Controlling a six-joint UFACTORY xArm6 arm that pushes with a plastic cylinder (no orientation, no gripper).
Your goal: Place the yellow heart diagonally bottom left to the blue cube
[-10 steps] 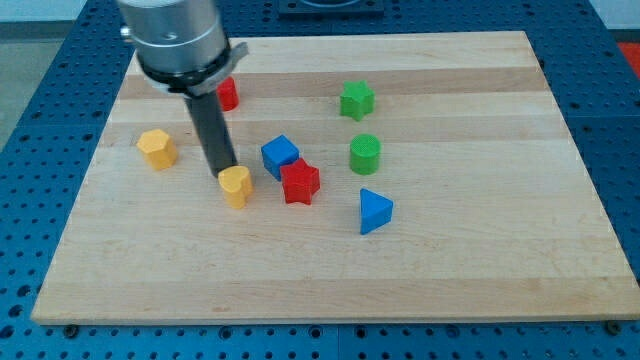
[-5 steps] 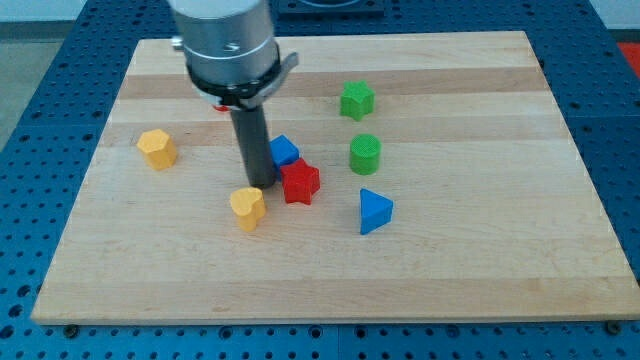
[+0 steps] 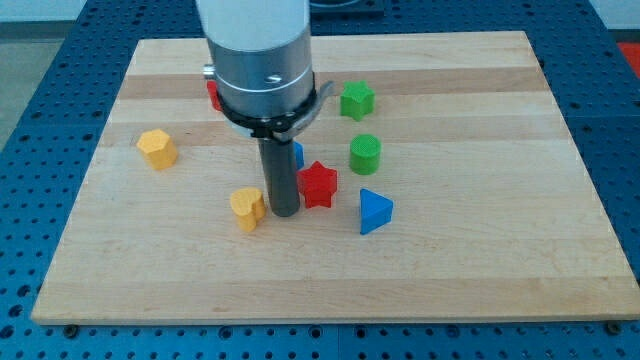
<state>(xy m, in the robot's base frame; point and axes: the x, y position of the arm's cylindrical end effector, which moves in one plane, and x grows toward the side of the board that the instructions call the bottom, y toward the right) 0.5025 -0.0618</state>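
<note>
My tip [image 3: 284, 212] between yellow heart [image 3: 247, 207] and red star [image 3: 318, 184], blue cube [image 3: 296, 154] mostly hidden, perhaps touching rod.

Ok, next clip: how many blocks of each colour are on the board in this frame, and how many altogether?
Yellow: 2, the yellow heart and a yellow block.
Red: 2, a red star and a red block, mostly hidden.
Green: 2, a green star and a green cylinder.
Blue: 2, the blue cube, mostly hidden, and a blue triangle.
Total: 8.

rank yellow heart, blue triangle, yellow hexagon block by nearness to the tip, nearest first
From my tip:
1. yellow heart, right beside it on the view's left
2. blue triangle, off to the view's right
3. yellow hexagon block, far toward the view's upper left
</note>
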